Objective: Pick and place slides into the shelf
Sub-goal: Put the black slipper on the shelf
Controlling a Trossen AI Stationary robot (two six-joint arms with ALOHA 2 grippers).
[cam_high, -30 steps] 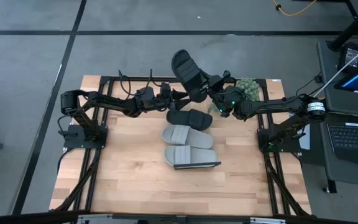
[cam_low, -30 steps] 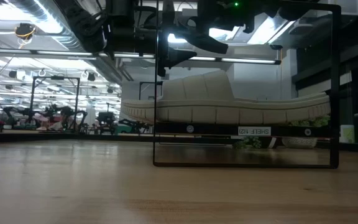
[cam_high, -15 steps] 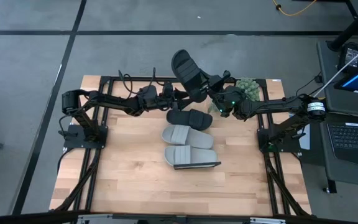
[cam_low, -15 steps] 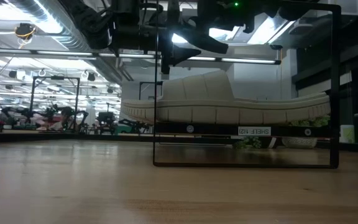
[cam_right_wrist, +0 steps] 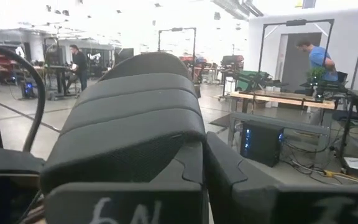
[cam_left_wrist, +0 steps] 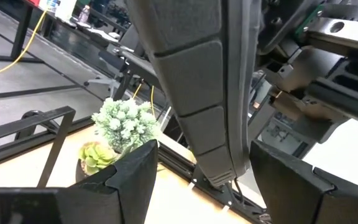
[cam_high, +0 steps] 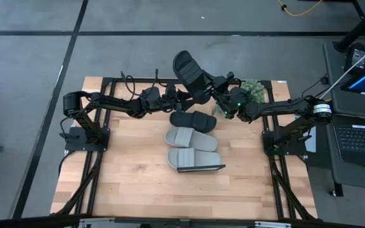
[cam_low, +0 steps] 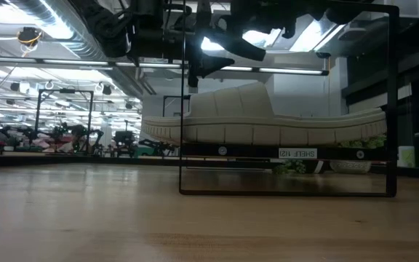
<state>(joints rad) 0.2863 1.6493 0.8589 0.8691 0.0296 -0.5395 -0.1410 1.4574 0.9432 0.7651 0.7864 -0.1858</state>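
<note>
We hold one black slide [cam_high: 191, 75] aloft behind the shelf [cam_high: 201, 167], clamped in the right gripper [cam_high: 215, 90]. The left gripper [cam_high: 176, 98], fingers spread, flanks it. Next, probably a handover.

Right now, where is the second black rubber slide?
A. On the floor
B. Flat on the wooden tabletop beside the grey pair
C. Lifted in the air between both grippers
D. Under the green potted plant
C: the high view shows one black rubber slide raised above the table's far edge between the left gripper and right gripper, while the other black slide lies on the shelf.
</note>
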